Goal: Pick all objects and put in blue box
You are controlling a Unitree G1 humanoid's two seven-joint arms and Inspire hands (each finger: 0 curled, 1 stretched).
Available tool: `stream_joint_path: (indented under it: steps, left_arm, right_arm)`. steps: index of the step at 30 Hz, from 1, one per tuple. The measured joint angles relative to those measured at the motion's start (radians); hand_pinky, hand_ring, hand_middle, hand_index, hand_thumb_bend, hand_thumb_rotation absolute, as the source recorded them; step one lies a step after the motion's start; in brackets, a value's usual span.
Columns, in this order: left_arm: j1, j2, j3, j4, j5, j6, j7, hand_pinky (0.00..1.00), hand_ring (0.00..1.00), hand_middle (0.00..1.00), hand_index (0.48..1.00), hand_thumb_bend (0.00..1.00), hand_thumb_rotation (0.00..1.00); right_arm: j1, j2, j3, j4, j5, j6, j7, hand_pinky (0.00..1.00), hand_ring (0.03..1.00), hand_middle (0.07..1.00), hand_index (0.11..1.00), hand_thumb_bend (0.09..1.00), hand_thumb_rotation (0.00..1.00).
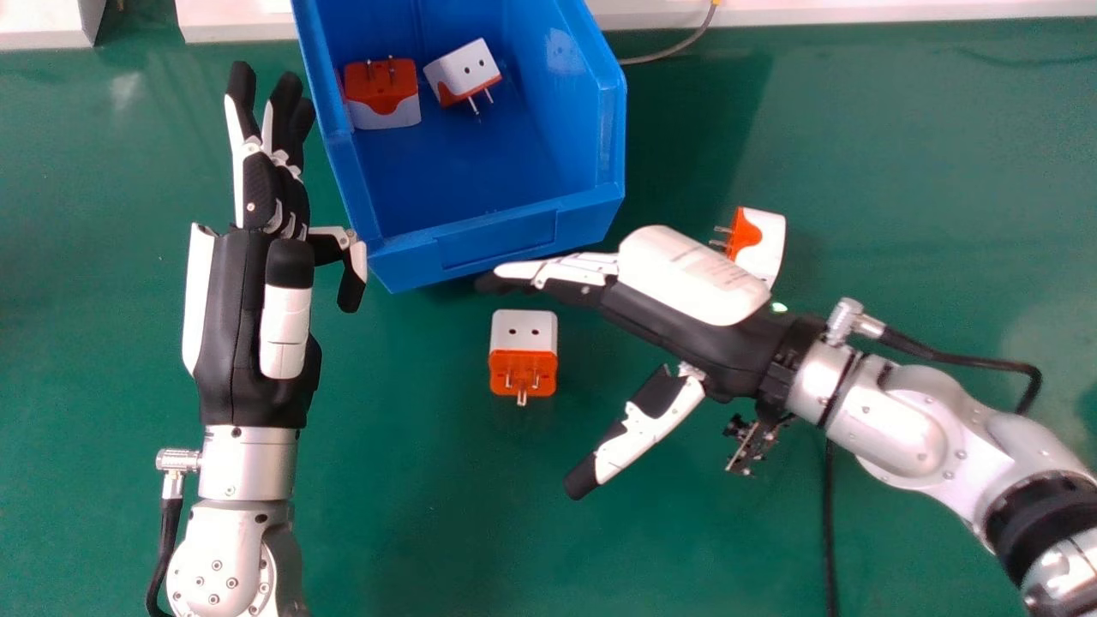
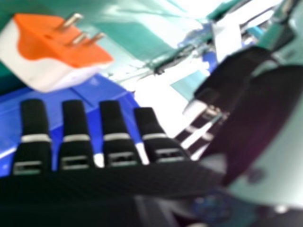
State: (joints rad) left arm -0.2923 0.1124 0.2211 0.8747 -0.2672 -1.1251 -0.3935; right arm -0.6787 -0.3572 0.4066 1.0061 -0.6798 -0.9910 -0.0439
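Green worktop [image 1: 411, 514], half done: two plugs [image 1: 383, 92] in the box [image 1: 497, 244], upper centre; centre plug [image 1: 523, 338] and right plug [image 1: 761, 244] left to do. Left hand [image 1: 257, 360] and right hand [image 1: 686, 317]: fingers released.

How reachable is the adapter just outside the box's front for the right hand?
Probably yes: the right hand is open, the adapter sits by the gap between its fingers and thumb, and nothing visible blocks it.

green tabletop [image 1: 428, 523], glossy in patches. white panels [image 1: 857, 10], along its far edge, gap at left. thin grey cable [image 1: 677, 51], curved, tabletop to panel, yellow at far end.
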Motion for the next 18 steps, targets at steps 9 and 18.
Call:
stream_joint_path:
  steps: [9, 18]
  left_arm:
    - [0.001, 0.001, -0.001, 0.0, 0.005, 0.0, 0.001, 0.0, 1.0, 1.0, 1.0, 1.0, 0.96]
    - [0.001, 0.001, 0.0, -0.001, 0.01, 0.001, 0.001, 0.0, 1.0, 1.0, 1.0, 1.0, 0.96]
  right_arm:
    - [-0.08, 0.078, 0.056, 0.051, -0.003, 0.115, 0.024, 0.71, 0.79, 0.838, 0.856, 1.0, 0.5]
    - [-0.113, 0.16, 0.087, 0.135, -0.003, 0.136, 0.019, 0.7, 0.775, 0.834, 0.855, 1.0, 0.44]
